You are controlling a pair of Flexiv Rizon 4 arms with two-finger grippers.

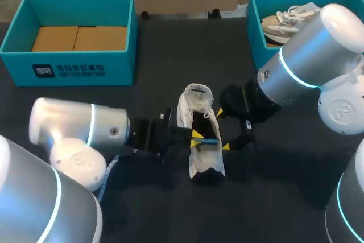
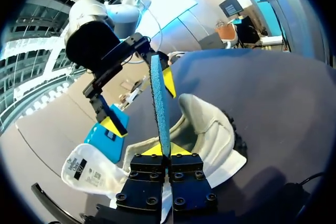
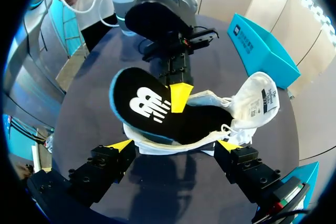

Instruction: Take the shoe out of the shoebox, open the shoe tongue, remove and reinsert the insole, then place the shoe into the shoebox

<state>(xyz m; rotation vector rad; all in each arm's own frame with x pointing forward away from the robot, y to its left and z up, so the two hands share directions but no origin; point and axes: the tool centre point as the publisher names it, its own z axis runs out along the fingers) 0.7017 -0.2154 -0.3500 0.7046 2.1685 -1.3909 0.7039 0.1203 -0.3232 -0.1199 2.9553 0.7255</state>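
A white shoe (image 1: 200,157) lies on the dark table, its labelled tongue (image 1: 196,92) pulled out and back. My left gripper (image 1: 197,138) comes in from the left and is shut on the insole (image 3: 149,106), which is black with a white logo and a blue edge. In the left wrist view the insole (image 2: 160,106) stands edge-on between the gripper (image 2: 167,150) tips. One end of it is raised out of the shoe (image 3: 210,129) and the other end is still inside. My right gripper (image 1: 222,130) stands open at the shoe's right side, its fingertips (image 3: 122,145) spaced along it without touching.
A teal shoebox (image 1: 68,69) with a bare cardboard floor stands at the back left. A second teal box (image 1: 256,32) at the back right holds another pale shoe (image 1: 287,18). My right arm partly covers that box.
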